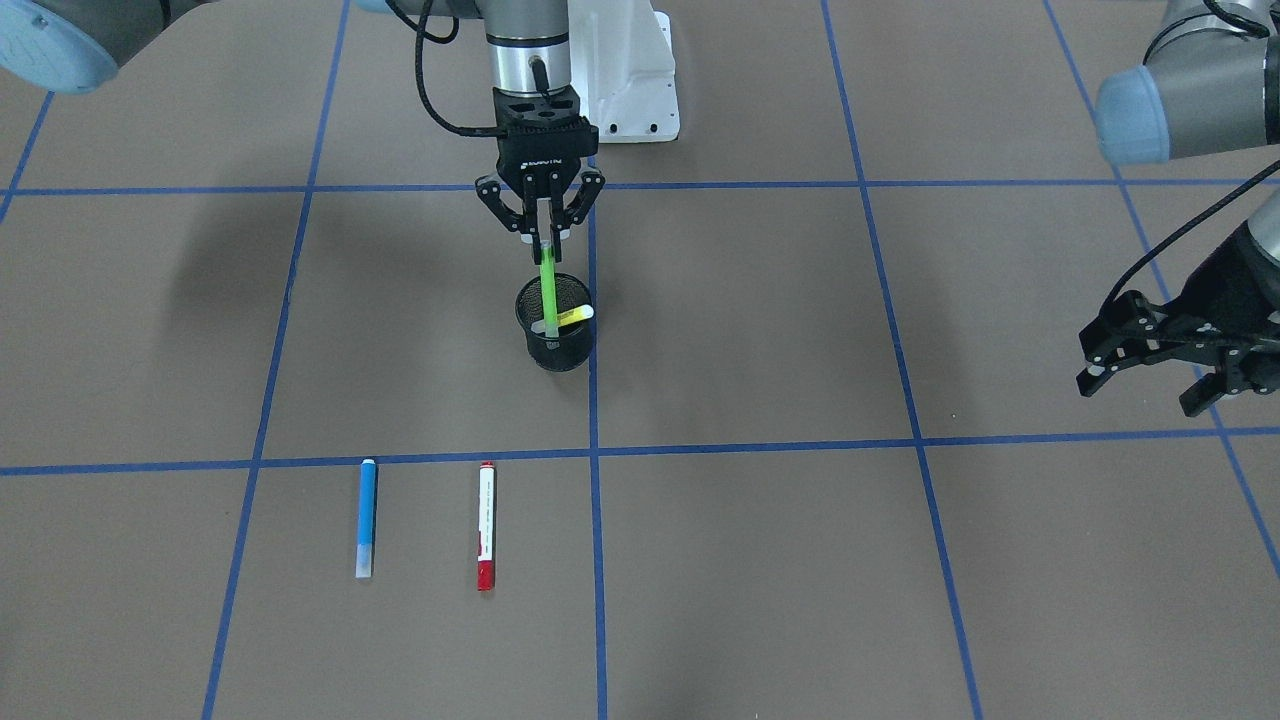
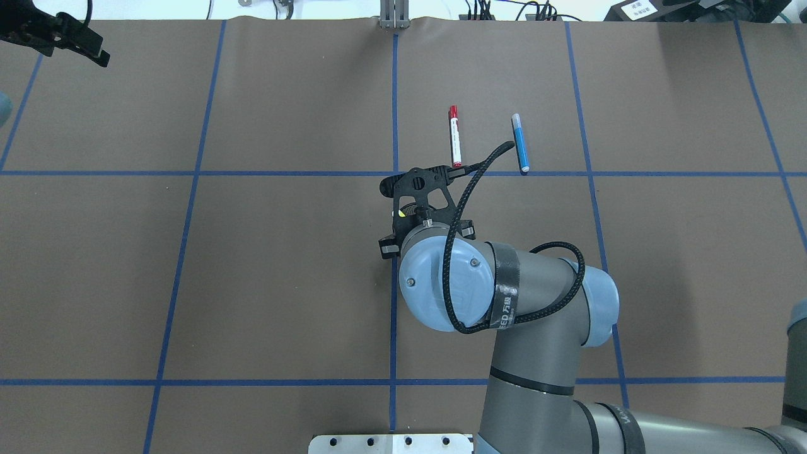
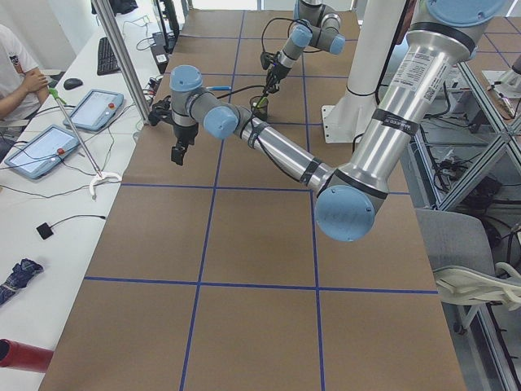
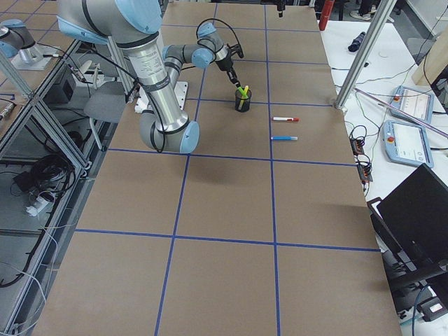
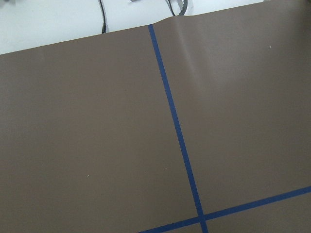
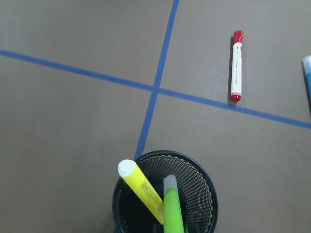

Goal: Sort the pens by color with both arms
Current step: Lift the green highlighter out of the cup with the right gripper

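1. The right gripper (image 1: 540, 236) was seen pinching the light green pen (image 1: 547, 285), which was held near upright with its pale end down at the black mesh cup (image 1: 556, 345), probably inside the rim.
2. The yellow pen (image 1: 577, 314) was noted leaning in the cup.
3. The blue pen (image 1: 367, 517) and red-ended pen (image 1: 487, 525) were recorded lying flat and parallel, long axes running away from the robot.
4. The left gripper (image 1: 1142, 393) was seen spread, well apart.

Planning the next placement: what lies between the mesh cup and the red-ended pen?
Only bare table crossed by one blue tape line, nothing else. The front-facing view shows this between the mesh cup and the red-ended pen.
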